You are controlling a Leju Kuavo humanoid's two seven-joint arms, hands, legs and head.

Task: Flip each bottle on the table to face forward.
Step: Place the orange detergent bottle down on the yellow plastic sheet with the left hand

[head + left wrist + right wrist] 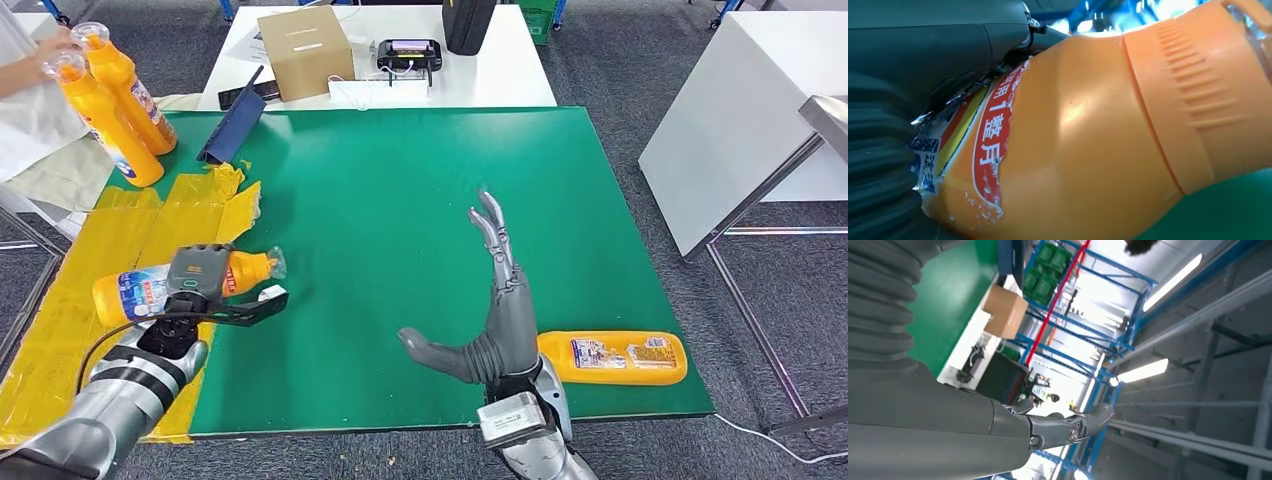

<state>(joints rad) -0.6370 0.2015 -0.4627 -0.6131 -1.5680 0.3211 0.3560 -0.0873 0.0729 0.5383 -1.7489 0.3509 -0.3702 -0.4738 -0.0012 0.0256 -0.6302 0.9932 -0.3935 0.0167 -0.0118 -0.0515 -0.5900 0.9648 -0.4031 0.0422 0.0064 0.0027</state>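
Gripping an orange bottle (180, 285) in the left hand (200, 290), fingers partly hidden, right hand (500, 310) open, empty

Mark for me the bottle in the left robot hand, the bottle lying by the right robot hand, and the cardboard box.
Held orange bottle (135, 292): head view, on its label.
Lying orange bottle (612, 356): head view, on its label.
Cardboard box (305, 50): head view, on its top face.

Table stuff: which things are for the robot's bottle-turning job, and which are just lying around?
For the job:
left hand holding an orange bottle
orange bottle lying flat by the open right hand

Just lying around:
cardboard box
black device
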